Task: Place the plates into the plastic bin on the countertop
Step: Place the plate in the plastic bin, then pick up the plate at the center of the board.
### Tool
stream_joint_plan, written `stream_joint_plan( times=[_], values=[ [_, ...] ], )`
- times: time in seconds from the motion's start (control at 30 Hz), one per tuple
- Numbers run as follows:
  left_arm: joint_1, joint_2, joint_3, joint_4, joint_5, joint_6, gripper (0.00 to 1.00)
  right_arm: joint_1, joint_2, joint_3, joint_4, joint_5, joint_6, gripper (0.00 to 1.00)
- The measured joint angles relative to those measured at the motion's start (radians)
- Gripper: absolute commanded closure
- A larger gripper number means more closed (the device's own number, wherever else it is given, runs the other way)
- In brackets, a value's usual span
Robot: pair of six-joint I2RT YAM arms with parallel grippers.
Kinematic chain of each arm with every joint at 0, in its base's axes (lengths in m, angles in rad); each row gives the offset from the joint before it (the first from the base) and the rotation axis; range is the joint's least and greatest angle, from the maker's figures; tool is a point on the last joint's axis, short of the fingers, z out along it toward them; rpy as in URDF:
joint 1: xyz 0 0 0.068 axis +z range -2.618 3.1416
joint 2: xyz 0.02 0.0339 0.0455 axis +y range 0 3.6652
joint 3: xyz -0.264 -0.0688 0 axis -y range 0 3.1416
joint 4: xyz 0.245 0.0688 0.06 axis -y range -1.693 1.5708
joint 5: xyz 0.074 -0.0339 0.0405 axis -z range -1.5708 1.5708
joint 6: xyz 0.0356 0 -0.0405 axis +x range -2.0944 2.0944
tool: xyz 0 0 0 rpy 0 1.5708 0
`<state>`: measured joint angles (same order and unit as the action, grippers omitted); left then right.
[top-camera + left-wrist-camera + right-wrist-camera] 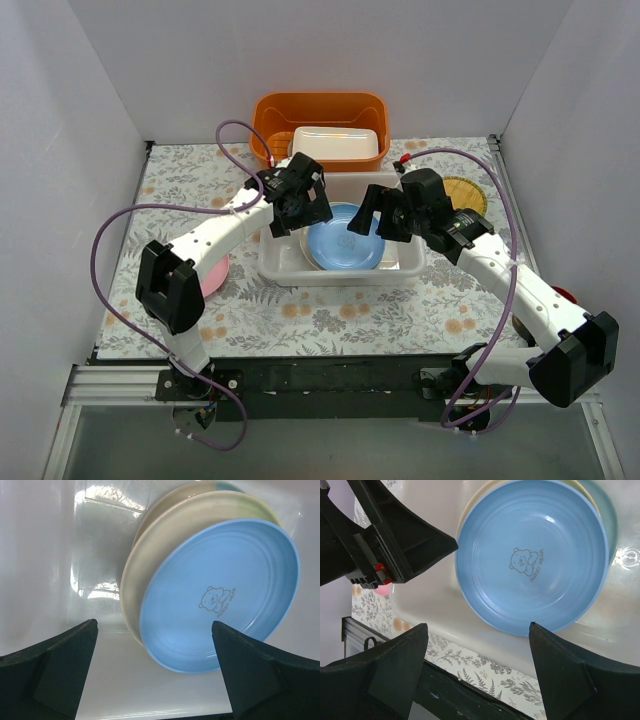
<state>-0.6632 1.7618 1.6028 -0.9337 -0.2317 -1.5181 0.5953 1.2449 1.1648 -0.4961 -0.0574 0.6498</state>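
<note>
At the far left I am seeing a pink plate (214,275) lying on the countertop (330,320), outside the plastic bin (285,272) and partly hidden under the left arm's forearm. Moving right, the left gripper (292,215) is hovering over the left part of the bin. In its wrist view its fingers (60,665) are standing wide apart with nothing between them, only the plates and the bin floor below.

In the middle of the bin a light blue plate (220,595) with a small bear print is sitting on top of a cream plate (150,565), leaning a little. The right wrist view is also showing a teal edge (612,520) underneath the stack. Behind the bin an orange tub (320,110) is holding a small white box (338,143).

Next, the right gripper (368,218) is hanging above the right side of the bin. Its fingers (565,670) are spread wide and gripping nothing, with the blue plate lying below the gap.

Further right, a yellow woven-pattern plate (468,193) is resting on the countertop near the back corner, apart from the bin. At the far right a sliver of a red-brown plate (563,294) is peeking out beside the right arm, mostly hidden.
</note>
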Motion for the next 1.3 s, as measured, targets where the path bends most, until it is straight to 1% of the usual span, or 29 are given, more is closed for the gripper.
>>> stream_joint_plan(
  times=[0.13, 0.33, 0.5, 0.67, 0.93, 1.03, 1.3],
  values=[
    [0.009, -0.049, -0.036, 0.004, 0.003, 0.015, 0.02, 0.0, 0.0, -0.003, 0.002, -0.008, 0.001, 0.11],
    [0.066, -0.207, -0.138, 0.024, 0.024, 0.042, 0.02, 0.0, 0.002, -0.003, 0.008, -0.023, 0.004, 0.12],
    [0.188, -0.338, -0.24, 0.039, 0.068, 0.072, 0.02, 0.001, 0.023, -0.003, 0.042, -0.051, 0.015, 0.12],
    [0.326, -0.436, -0.33, 0.043, 0.102, 0.106, 0.02, 0.013, 0.082, 0.0, 0.065, -0.071, 0.026, 0.12],
    [0.523, -0.56, -0.44, 0.039, 0.126, 0.169, 0.02, 0.095, 0.229, 0.086, 0.083, -0.085, 0.029, 0.12],
    [0.61, -0.58, -0.484, 0.048, 0.156, 0.195, 0.02, 0.128, 0.271, 0.129, 0.087, -0.088, 0.03, 0.13],
    [0.919, -0.586, -0.626, 0.08, 0.312, 0.27, 0.02, 0.213, 0.356, 0.228, 0.089, -0.088, 0.03, 0.13]
  ],
)
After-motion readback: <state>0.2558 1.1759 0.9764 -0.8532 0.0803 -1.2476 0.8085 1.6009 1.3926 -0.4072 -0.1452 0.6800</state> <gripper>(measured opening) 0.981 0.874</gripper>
